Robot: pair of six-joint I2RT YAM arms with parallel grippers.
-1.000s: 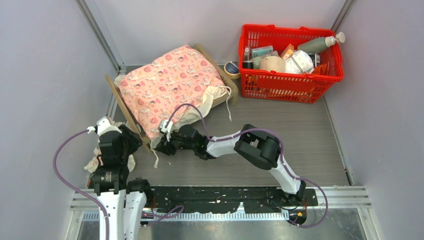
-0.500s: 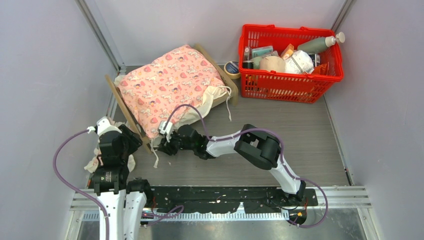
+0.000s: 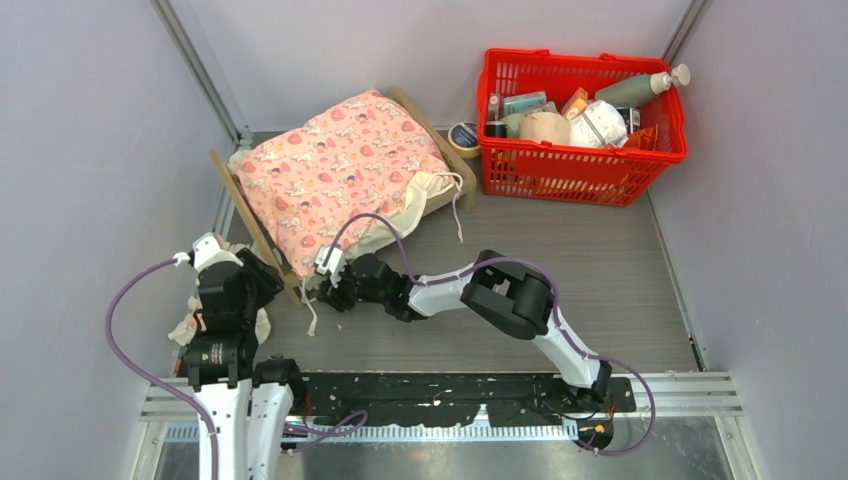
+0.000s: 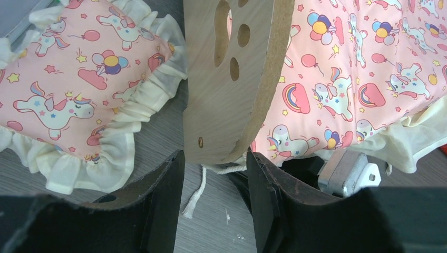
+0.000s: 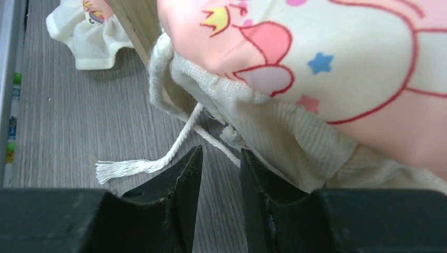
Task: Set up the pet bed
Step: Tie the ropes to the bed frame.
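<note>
Plywood pet bed [image 3: 249,215] is sitting at the table's [image 3: 560,260] far-left corner, blanket [image 3: 340,170] draped over it. I'm hovering the right gripper [image 5: 220,155] at its near corner to straighten the trailing cord [image 5: 158,163], fingers narrowly parted and gripping nothing. The left gripper [image 4: 216,158] is gaping empty by the headboard [image 4: 232,95]. Only its wrist view is showing the paw cutout.

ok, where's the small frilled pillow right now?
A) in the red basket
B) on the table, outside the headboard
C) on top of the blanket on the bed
B: the pillow lies on the table, on the outer side of the headboard, away from the blanket.
</note>
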